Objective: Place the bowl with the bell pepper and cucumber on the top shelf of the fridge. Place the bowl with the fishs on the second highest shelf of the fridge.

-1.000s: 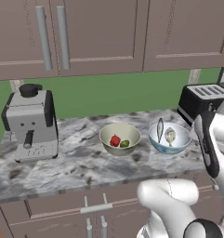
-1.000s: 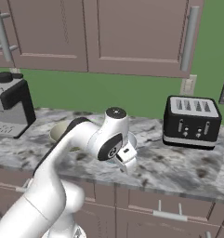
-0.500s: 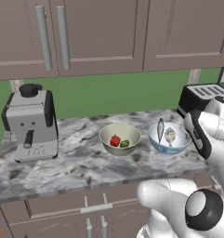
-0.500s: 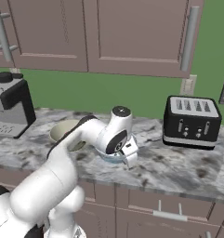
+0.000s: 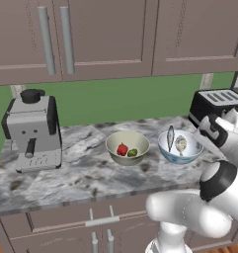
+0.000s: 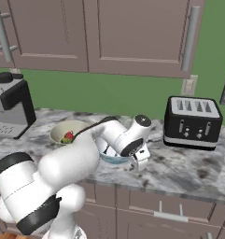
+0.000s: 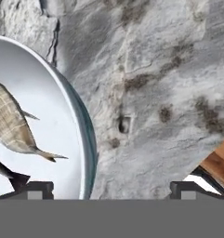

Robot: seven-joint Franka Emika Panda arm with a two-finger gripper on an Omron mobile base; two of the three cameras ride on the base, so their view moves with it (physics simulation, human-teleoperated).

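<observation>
Fish bowl [image 5: 180, 147] is sitting on the marble bench [image 5: 86, 168], toward the right side, just in front of the black toaster [image 5: 215, 104]. It's a pale blue bowl with two fish [image 5: 176, 142] lying in it. Right next to it on the left is the cream veggie bowl [image 5: 127, 147], with a red bell pepper [image 5: 122, 149] and a green cucumber [image 5: 133, 152] inside, the two bowls near each other but not touching.

The end effector [image 6: 141, 160] is down low at the right edge of the fish bowl, pointing at the bench. In the hand view its fingertips [image 7: 35, 188] are spread wide apart, one over the bowl's inside near a fish tail and the other out over bare marble, so the rim [image 7: 84, 135] sits between them. It's open, not gripping anything.

Coffee machine [image 5: 33, 131] is way over on the left end.
</observation>
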